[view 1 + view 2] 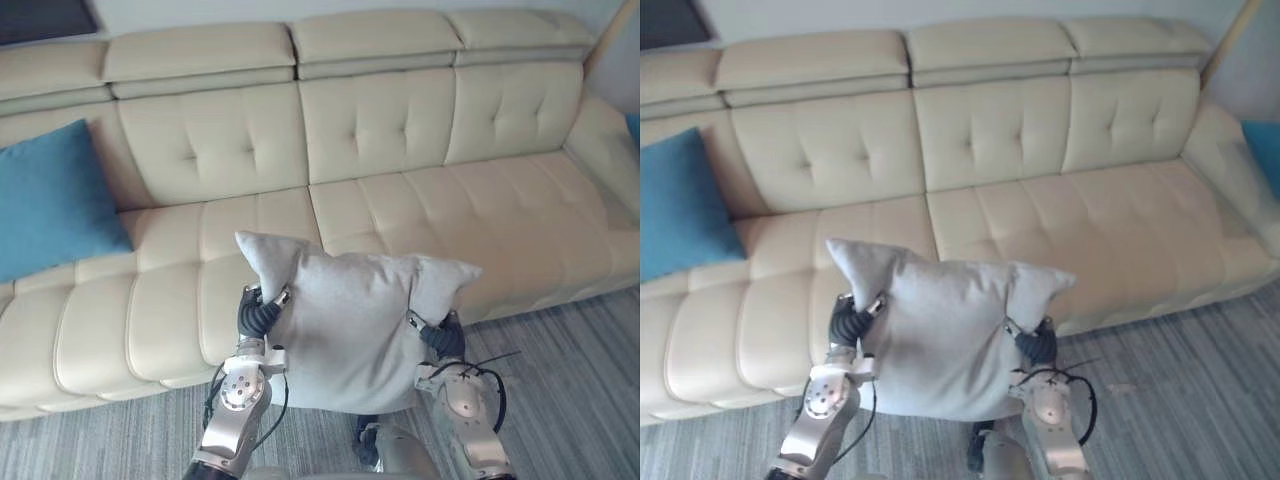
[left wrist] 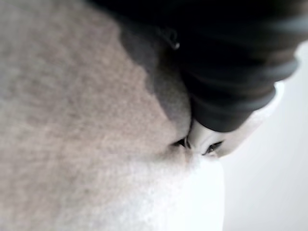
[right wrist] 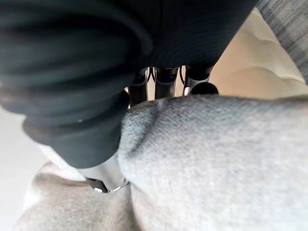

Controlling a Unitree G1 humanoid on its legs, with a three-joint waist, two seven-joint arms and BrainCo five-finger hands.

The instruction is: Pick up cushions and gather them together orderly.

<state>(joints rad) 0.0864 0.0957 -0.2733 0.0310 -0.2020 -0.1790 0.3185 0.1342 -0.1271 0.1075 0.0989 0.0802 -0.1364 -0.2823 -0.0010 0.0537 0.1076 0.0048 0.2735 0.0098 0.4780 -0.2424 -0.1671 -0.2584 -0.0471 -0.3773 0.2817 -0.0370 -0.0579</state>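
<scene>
I hold a light grey cushion (image 1: 350,325) up in front of the cream sofa (image 1: 400,130), between both hands. My left hand (image 1: 257,312) grips its left edge, fingers curled into the fabric. On the cushion's right edge my right hand (image 1: 440,338) pinches the cloth, and its thumb (image 3: 103,173) and fingers (image 3: 166,79) press the grey cloth (image 3: 216,159) in the right wrist view. The left wrist view has the grey fabric (image 2: 72,125) squeezed against the hand's dark cover. A blue cushion (image 1: 50,200) leans against the sofa's backrest at the far left.
The sofa's long seat (image 1: 500,220) stretches to the right behind the held cushion. Another blue item (image 1: 1262,145) peeks in by the sofa's right armrest. Grey striped carpet (image 1: 570,370) lies in front of the sofa.
</scene>
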